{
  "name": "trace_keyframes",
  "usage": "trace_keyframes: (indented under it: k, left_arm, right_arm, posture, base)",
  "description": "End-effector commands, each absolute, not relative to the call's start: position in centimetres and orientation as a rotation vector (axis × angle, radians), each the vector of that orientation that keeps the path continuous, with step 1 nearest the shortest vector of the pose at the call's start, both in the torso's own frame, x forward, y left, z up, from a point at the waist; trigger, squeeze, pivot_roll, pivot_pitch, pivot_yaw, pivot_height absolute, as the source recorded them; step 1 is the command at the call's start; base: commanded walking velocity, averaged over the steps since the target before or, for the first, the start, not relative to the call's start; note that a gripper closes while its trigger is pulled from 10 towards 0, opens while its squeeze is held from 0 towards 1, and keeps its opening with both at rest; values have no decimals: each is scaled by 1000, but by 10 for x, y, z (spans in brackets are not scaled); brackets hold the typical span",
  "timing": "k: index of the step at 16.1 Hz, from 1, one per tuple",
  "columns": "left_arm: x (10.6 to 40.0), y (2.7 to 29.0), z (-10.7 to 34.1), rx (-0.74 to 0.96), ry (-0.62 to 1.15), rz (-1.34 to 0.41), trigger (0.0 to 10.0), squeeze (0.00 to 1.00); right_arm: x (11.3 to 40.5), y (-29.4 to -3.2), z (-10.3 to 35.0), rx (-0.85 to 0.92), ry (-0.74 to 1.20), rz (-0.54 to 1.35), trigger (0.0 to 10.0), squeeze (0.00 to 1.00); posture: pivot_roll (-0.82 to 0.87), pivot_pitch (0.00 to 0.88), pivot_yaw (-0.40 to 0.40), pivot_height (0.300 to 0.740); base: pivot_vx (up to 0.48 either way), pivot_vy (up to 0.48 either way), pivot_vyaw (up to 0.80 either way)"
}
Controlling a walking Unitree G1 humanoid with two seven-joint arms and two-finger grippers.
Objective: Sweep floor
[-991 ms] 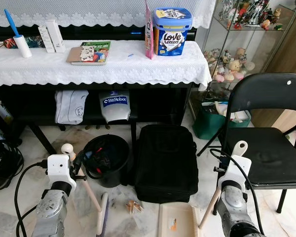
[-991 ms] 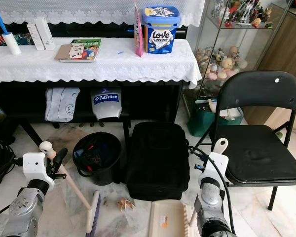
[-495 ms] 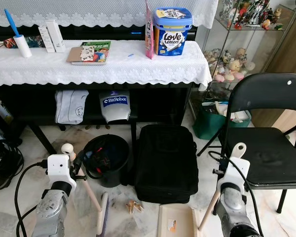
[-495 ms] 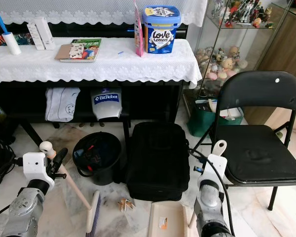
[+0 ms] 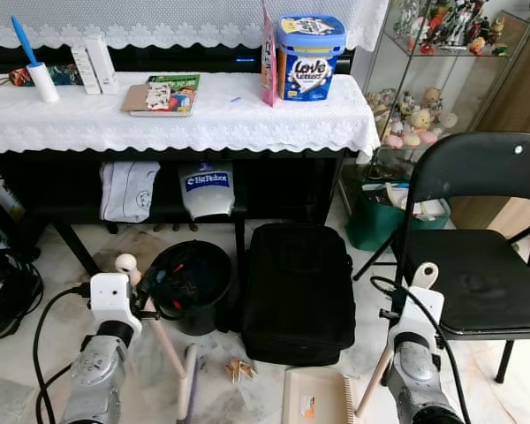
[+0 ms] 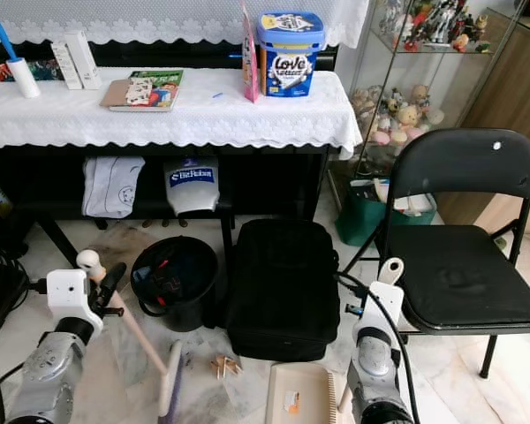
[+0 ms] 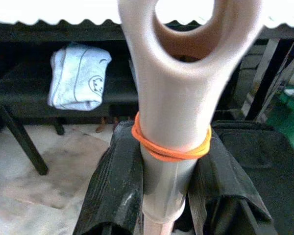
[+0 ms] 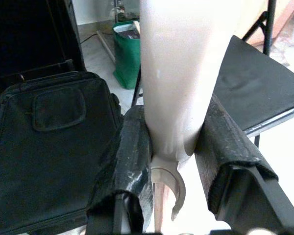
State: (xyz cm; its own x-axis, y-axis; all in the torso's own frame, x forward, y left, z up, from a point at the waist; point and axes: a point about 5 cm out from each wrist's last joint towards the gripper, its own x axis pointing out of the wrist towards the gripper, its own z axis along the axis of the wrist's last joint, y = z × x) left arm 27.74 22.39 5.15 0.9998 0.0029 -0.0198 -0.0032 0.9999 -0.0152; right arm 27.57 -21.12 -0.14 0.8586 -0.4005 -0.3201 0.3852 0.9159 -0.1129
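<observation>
On the floor before me stands a black bin (image 5: 192, 284) with dark, reddish clutter inside, beside a closed black bag (image 5: 299, 291). A green tub (image 5: 377, 215) under the glass cabinet holds pale items I cannot make out. On the white worktop (image 5: 177, 115) sits a blue lidded tub (image 5: 308, 57). My left gripper (image 7: 169, 176) has its jaws pinching the broom (image 5: 172, 353), a pale beige handle with an orange rubber band, slanting down to its head on the tiles near small wood scraps (image 5: 240, 369). My right gripper (image 8: 179, 161) has its jaws clamped on the dustpan (image 5: 316, 397), beige and ridged, resting flat on the floor before the bag, next to the black folding chair (image 5: 477, 265).
</observation>
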Motion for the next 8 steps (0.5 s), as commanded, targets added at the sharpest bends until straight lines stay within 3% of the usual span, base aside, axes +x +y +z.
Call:
trace_keyframes:
  k: [1,4,8]
  left_arm:
    - [281,218,51,-99,28,-22,10000,0]
    - [284,209,56,-120,12,-106,10000,0]
    - [286,186,74,-176,44,-427,10000,0]
  right_arm:
    - [269,-210,-11,-66,409,-399,10000,0]
    - [269,-211,-11,-69,412,-399,10000,0]
    - [267,-212,-12,-71,422,-402,10000,0]
  posture:
    - [8,0,-37,740]
    - [3,0,-38,740]
    - [7,0,-33,740]
  base:
    - [0,0,0]
    - [0,0,0]
    - [0,0,0]
